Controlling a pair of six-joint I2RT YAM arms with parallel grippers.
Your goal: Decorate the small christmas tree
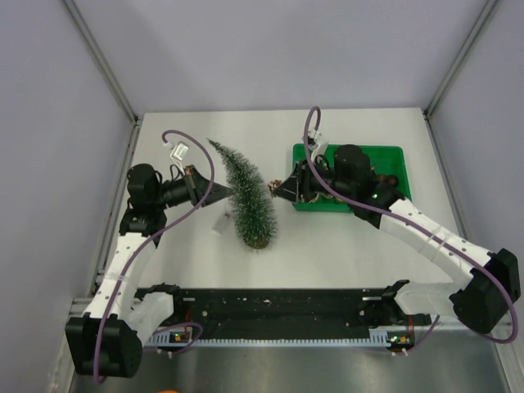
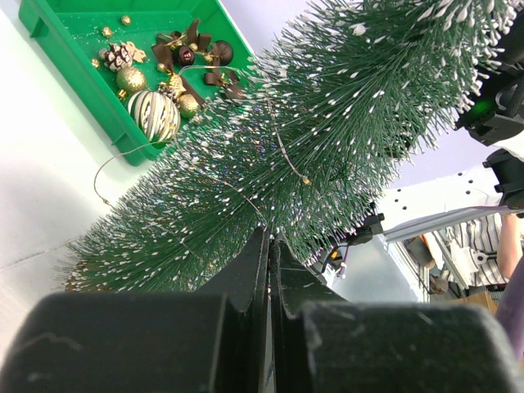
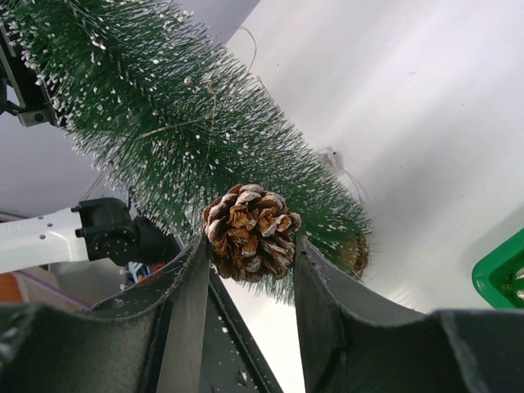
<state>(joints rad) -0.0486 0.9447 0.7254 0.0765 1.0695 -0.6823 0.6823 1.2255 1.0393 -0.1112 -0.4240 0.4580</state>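
Note:
The small christmas tree (image 1: 250, 196) stands mid-table on its brown disc base (image 1: 258, 242), its tip leaning toward the back left. A thin gold wire (image 2: 282, 151) winds over its bristles (image 2: 327, 123). My left gripper (image 1: 231, 190) touches the tree's left side. Its jaws (image 2: 270, 237) are pressed together, and the wire runs right into their tips. My right gripper (image 1: 273, 188) sits at the tree's right side, shut on a frosted brown pine cone (image 3: 250, 232). The cone touches the tree's branches (image 3: 164, 106) well above its base.
A green tray (image 1: 348, 149) behind the right arm holds ornaments: a striped ball (image 2: 154, 115), a small pine cone (image 2: 116, 56), gold balls and brown bows. A small white object (image 1: 217, 225) lies left of the tree's base. The arm mounting rail (image 1: 278, 315) runs along the near edge.

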